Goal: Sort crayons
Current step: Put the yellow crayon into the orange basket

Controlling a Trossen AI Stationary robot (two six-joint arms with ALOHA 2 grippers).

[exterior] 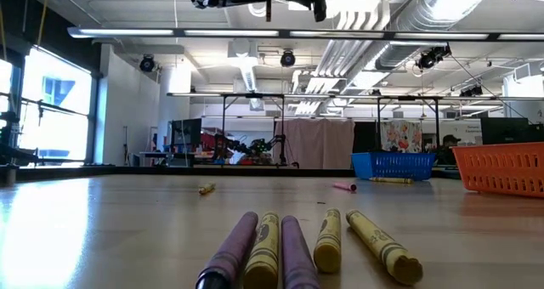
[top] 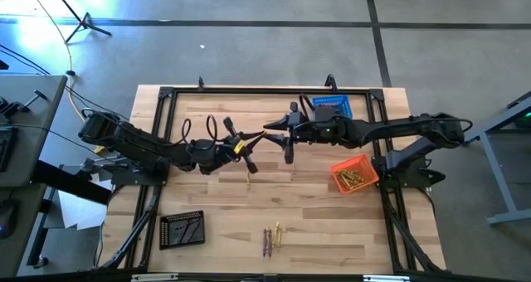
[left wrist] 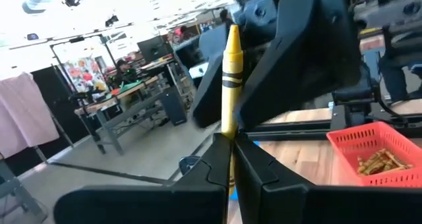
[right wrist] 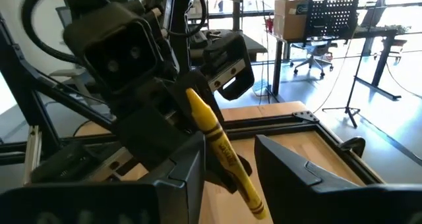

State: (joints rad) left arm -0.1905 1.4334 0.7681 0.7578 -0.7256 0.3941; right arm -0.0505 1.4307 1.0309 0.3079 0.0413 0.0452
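High above the table's middle my two grippers meet. My left gripper (top: pixel 249 152) (left wrist: pixel 231 141) is shut on a yellow crayon (left wrist: pixel 231 72) (right wrist: pixel 221 148). My right gripper (top: pixel 278 137) (right wrist: pixel 229 145) is open, with one finger on either side of that crayon and a clear gap on one side. Several purple and yellow crayons (top: pixel 272 236) (exterior: pixel 289 246) lie side by side near the table's front edge. Farther back a yellow crayon (exterior: pixel 206 188) and a pink crayon (exterior: pixel 344 187) lie singly on the wood. My left gripper pinches the yellow crayon between its two fingers on the wrapped shaft (left wrist: pixel 229 128), below the middle. The fingers come level from the table's left. The pointed tip (left wrist: pixel 233 31) sticks out past the fingertips and a short yellow stretch shows behind them. The crayon is lifted clear of the table.
An orange basket (top: pixel 369 170) holding yellow crayons stands at the right. A blue basket (top: pixel 332 108) is at the far edge, and a black basket (top: pixel 182 230) at the near left. A black frame (top: pixel 166 95) runs around the table's edges.
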